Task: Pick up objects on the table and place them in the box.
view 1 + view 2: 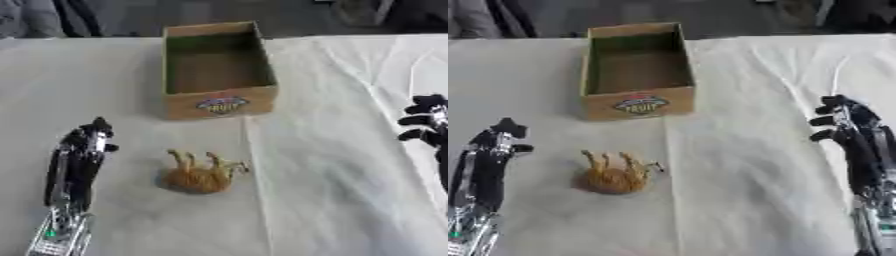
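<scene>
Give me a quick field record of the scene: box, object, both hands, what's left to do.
box: open cardboard box, far centre of the table, looks empty
object: tan toy animal, lying legs up on the white cloth, in front of the box, apart from it
left hand: left of the toy, fingers partly curled, holding nothing
right hand: at right edge, fingers relaxed, holding nothing
remaining: toy not yet picked up

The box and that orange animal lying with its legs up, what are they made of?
The box looks like plain cardboard: matte brown walls, thin edges, a printed label on the front. The toy animal is probably moulded plastic or rubber; its tan-orange body looks smooth and its stiff legs stick straight up, but I can't be sure.
</scene>
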{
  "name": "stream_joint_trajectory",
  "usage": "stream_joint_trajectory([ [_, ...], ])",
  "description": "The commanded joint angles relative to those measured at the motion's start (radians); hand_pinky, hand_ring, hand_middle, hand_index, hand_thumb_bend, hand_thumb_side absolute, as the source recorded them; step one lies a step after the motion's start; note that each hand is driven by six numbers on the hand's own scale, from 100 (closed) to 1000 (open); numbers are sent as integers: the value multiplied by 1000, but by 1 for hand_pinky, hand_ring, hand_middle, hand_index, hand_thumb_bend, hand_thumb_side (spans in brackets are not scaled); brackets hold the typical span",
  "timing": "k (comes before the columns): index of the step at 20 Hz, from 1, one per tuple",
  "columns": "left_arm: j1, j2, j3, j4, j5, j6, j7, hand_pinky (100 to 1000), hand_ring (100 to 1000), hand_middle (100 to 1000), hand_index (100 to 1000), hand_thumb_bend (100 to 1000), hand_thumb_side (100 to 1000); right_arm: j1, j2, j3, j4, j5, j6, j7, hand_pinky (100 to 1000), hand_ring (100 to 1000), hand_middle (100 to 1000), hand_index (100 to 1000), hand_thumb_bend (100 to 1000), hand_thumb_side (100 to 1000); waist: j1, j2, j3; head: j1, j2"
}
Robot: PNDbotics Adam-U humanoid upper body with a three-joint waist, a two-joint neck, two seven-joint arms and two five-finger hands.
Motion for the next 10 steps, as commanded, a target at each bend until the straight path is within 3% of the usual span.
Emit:
stream_joint_trajectory([
  [1,-20,29,7,-30,-11,-3,-15,576,780,506,601,282,539,-7,-12,-2,-11,1,-1,4,474,602,597,728,100,683,0,-15,-1,-4,-5],
  [6,-32,61,7,-50,-28,0,-57,581,790,515,610,336,517,-7,-13,-2,-10,1,-1,5,474,602,597,728,100,683,2,-17,-2,-5,-5],
  [7,-45,85,2,-59,-38,0,-75,591,813,536,629,410,480,-6,-13,-2,-10,2,0,5,474,602,597,728,100,681,4,-18,-2,-7,-5],
  [10,-83,154,-5,-91,-65,16,-135,606,838,562,653,453,415,-5,-14,-1,-9,2,2,5,474,602,597,728,100,681,6,-21,-2,-10,-5],
])
